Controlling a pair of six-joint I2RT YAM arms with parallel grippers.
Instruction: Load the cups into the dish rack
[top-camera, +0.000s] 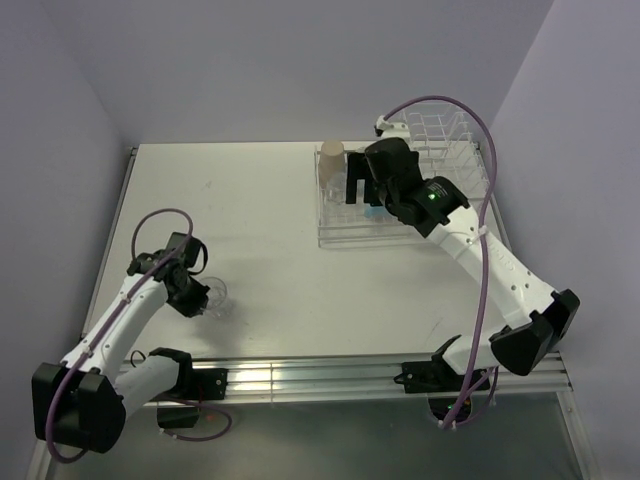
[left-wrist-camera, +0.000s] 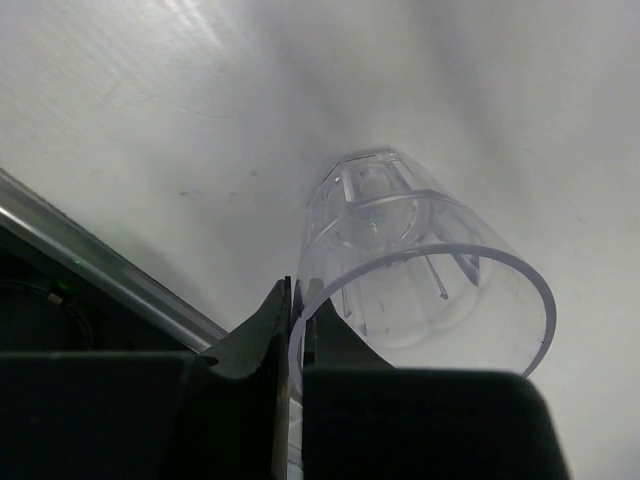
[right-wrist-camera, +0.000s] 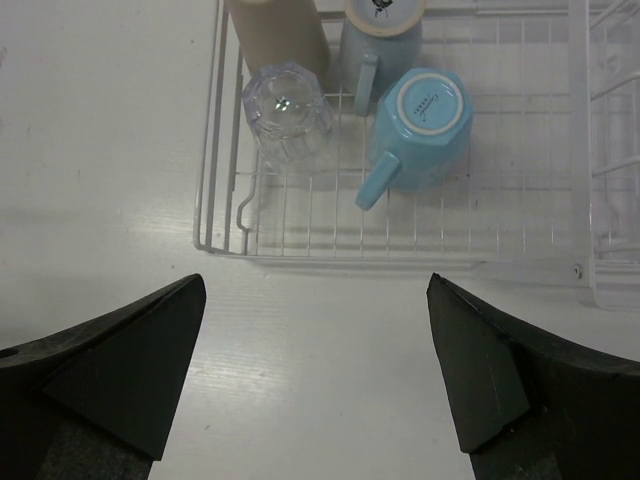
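My left gripper (top-camera: 197, 290) (left-wrist-camera: 295, 312) is shut on the rim of a clear tumbler (top-camera: 216, 298) (left-wrist-camera: 400, 260), one finger inside and one outside, at the table's near left. The white wire dish rack (top-camera: 340, 236) (right-wrist-camera: 214, 180) stands at the far right. It holds a tan paper cup (top-camera: 331, 160) (right-wrist-camera: 275, 30), an upside-down clear tumbler (right-wrist-camera: 287, 112), an upside-down light blue handled mug (right-wrist-camera: 425, 125) and a second light blue cup (right-wrist-camera: 385, 40). My right gripper (top-camera: 362, 195) (right-wrist-camera: 315, 370) is open and empty, over the rack's near-left part in the top view.
The rack's tall upright dividers (top-camera: 440, 135) rise at its far right end, close to the back wall. A metal rail (top-camera: 330, 375) (left-wrist-camera: 90, 260) runs along the table's near edge, just behind my left gripper. Walls close in on the left and right.
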